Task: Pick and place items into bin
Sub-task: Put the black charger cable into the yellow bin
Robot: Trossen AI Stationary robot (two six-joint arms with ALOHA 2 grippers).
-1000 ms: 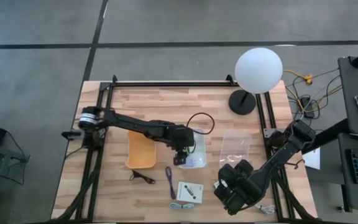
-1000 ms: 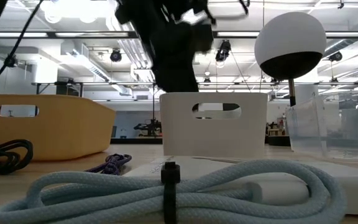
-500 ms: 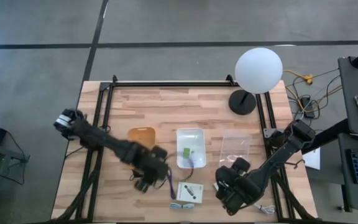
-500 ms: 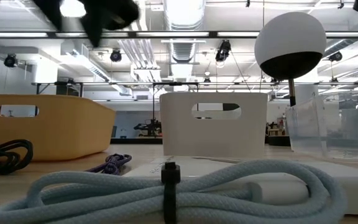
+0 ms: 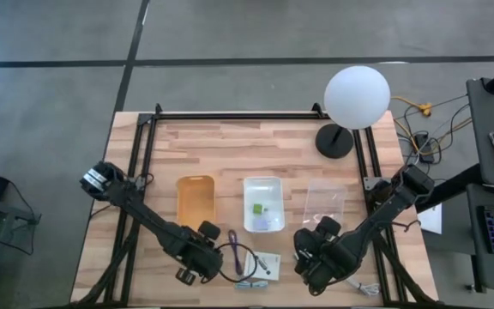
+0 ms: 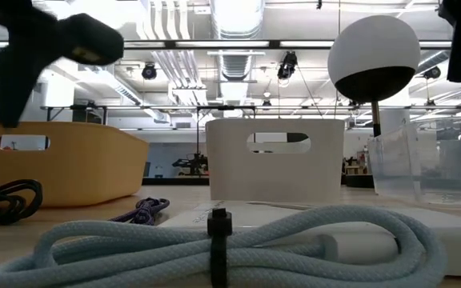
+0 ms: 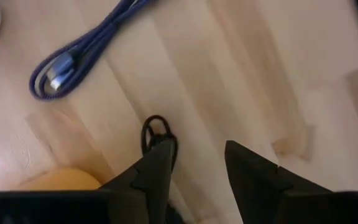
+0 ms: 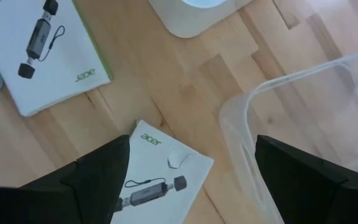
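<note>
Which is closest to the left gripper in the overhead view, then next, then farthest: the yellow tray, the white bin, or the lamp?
From the left gripper:
1. Yellow tray, just beyond it.
2. White bin, table centre.
3. Lamp, far right corner.

Both arms are dark, nearly black, built of slim links joined by rounded housings; the left arm (image 5: pixel 135 210) ends at its base in a pale ringed cap. Each wrist carries two matte black fingers (image 7: pixel 154 174) with angular, tapering tips and flat faces
</note>
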